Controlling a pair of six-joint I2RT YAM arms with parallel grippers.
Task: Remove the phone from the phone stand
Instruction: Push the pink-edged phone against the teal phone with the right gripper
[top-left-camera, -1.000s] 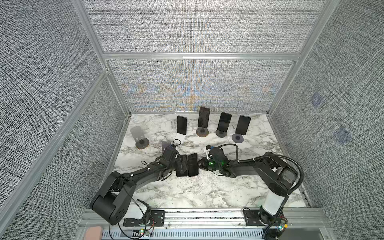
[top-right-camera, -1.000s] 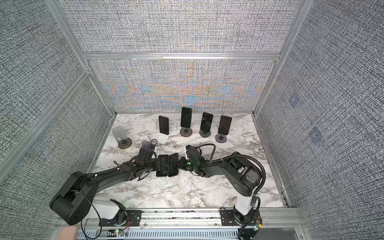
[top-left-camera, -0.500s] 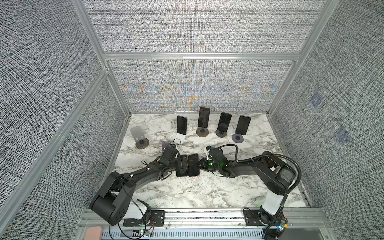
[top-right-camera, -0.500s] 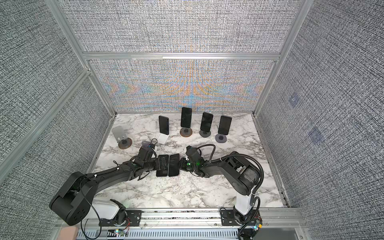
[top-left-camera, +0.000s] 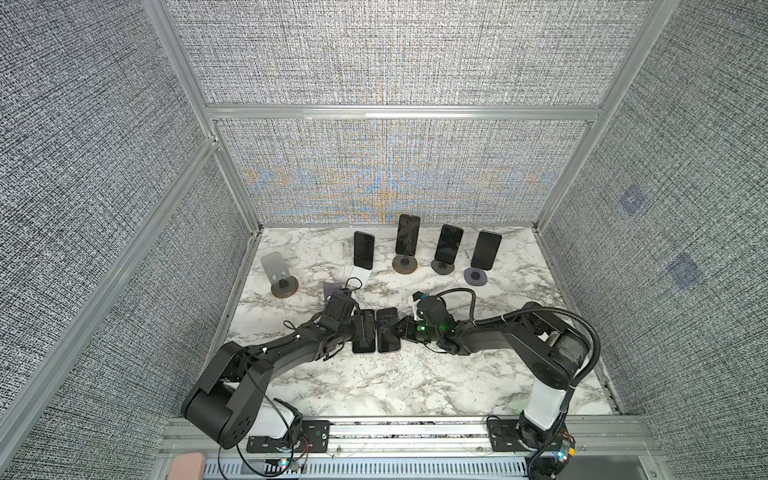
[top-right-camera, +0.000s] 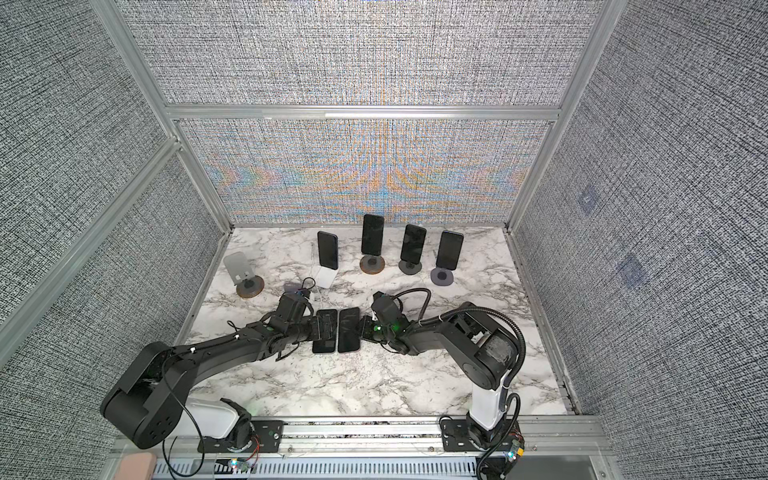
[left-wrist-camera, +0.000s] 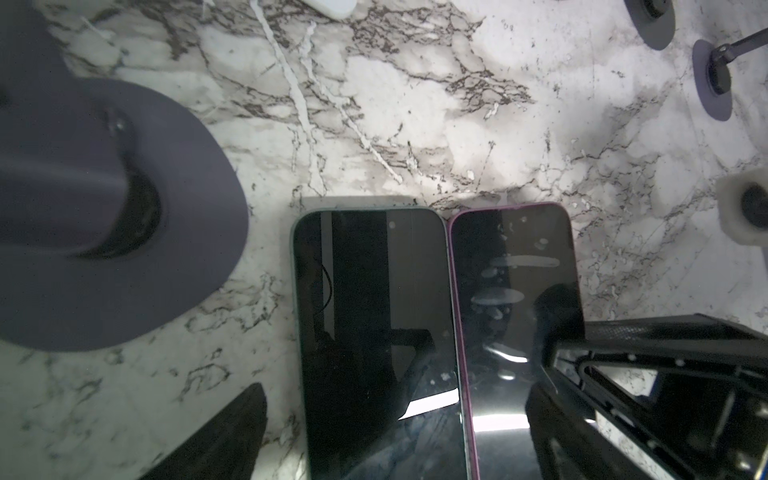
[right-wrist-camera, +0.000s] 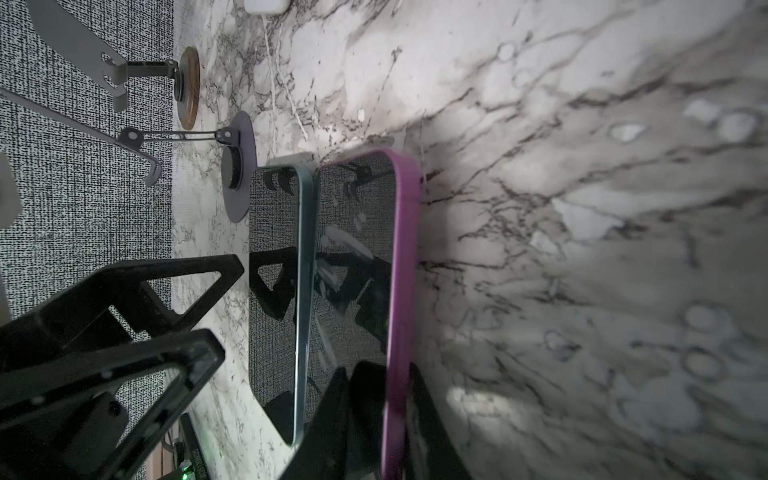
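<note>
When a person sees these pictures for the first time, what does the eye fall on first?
Probably the left arm and right arm, which meet in the middle of the marble table over two phones lying flat side by side, a teal-edged phone and a purple-edged phone. Next, the row of upright phones on stands along the back wall, with one empty stand at the back left.
</note>
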